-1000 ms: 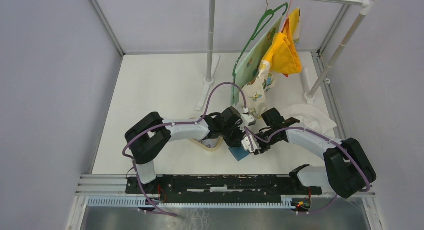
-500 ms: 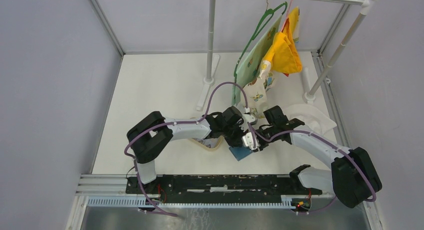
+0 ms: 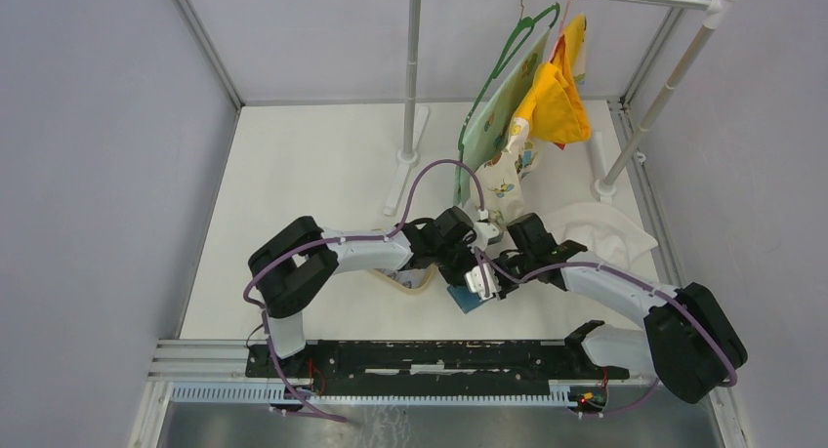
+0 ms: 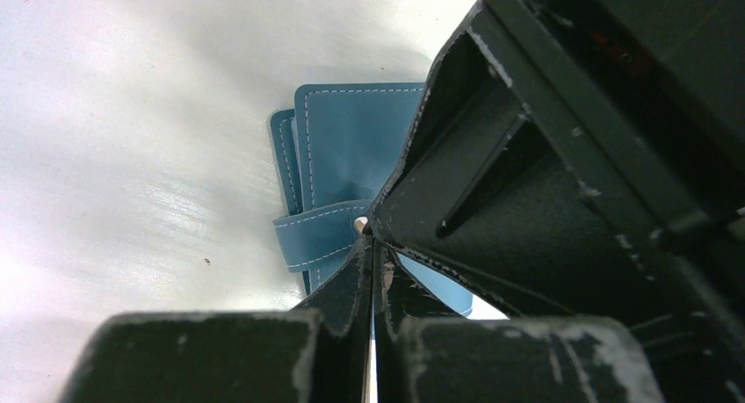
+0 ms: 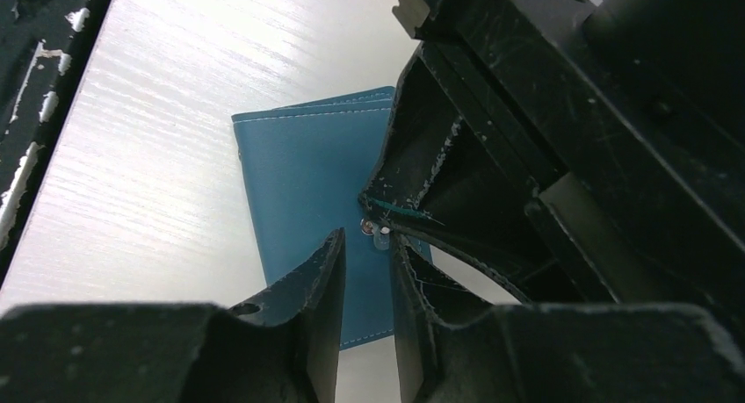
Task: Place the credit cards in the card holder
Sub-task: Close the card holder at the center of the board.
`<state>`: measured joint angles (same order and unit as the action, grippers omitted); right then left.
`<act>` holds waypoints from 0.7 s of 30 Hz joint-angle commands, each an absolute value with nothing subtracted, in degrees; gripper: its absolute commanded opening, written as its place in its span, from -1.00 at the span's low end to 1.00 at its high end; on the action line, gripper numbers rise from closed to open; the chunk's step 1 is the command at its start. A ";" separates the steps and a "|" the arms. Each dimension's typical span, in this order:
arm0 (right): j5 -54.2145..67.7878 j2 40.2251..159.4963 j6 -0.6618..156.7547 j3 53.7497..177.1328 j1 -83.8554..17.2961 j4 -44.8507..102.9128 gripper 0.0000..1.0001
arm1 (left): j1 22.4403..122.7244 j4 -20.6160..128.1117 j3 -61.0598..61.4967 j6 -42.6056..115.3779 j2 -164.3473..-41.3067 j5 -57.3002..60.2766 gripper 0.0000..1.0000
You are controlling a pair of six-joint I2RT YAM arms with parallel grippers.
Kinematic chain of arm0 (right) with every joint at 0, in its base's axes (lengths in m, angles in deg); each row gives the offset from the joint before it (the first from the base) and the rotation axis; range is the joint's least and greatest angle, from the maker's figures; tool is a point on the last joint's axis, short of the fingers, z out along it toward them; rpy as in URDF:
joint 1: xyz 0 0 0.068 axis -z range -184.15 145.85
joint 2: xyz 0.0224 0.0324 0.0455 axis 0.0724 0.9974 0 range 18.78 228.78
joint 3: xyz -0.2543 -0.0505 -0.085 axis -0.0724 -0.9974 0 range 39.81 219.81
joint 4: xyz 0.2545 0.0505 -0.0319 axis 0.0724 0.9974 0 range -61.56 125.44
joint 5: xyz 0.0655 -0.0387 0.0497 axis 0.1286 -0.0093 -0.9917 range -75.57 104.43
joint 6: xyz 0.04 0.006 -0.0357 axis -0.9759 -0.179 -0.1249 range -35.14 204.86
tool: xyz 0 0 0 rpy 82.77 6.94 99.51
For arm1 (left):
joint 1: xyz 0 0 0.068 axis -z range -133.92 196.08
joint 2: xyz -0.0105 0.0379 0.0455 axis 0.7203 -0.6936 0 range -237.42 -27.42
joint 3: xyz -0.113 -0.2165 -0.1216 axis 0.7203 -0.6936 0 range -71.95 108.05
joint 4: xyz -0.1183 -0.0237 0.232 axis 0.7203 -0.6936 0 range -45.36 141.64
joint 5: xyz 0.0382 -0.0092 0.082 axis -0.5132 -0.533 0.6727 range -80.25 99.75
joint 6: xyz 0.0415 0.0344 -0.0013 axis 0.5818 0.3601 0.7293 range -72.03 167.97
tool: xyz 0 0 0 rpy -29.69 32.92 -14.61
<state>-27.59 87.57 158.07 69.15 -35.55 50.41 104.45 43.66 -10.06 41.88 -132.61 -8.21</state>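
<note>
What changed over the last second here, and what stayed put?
The right gripper slid slightly left over the card holder while its elbow swung out to the right. Its jaws stand slightly apart with nothing between them. Nothing was grasped or released. The left gripper stayed shut at the holder's snap strap, and the card holder did not move.

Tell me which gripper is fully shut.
The left gripper: its jaws meet with no gap over the card holder, while the right gripper has jaws slightly apart.

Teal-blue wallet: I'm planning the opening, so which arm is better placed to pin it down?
Likely right: the right gripper hovers over the teal-blue wallet, jaws slightly apart; left gripper is shut at its strap.
</note>
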 commanded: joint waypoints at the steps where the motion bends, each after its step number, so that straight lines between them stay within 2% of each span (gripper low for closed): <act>1: -24.51 87.86 155.67 68.49 -37.29 45.76 -0.41 | 105.05 40.95 -10.08 45.33 -134.97 -6.63 -0.96; 6: -22.74 88.51 156.11 68.51 -38.59 45.77 -0.50 | 105.05 40.87 -10.16 45.43 -135.06 -6.85 -0.97; 16: -20.83 90.21 160.37 69.92 -40.66 50.13 -0.91 | 105.03 41.01 -9.97 45.29 -135.16 -7.21 -0.97; 21: -20.30 90.25 165.44 70.23 -41.19 54.13 -0.98 | 105.06 41.05 -10.01 45.12 -135.15 -7.13 -0.96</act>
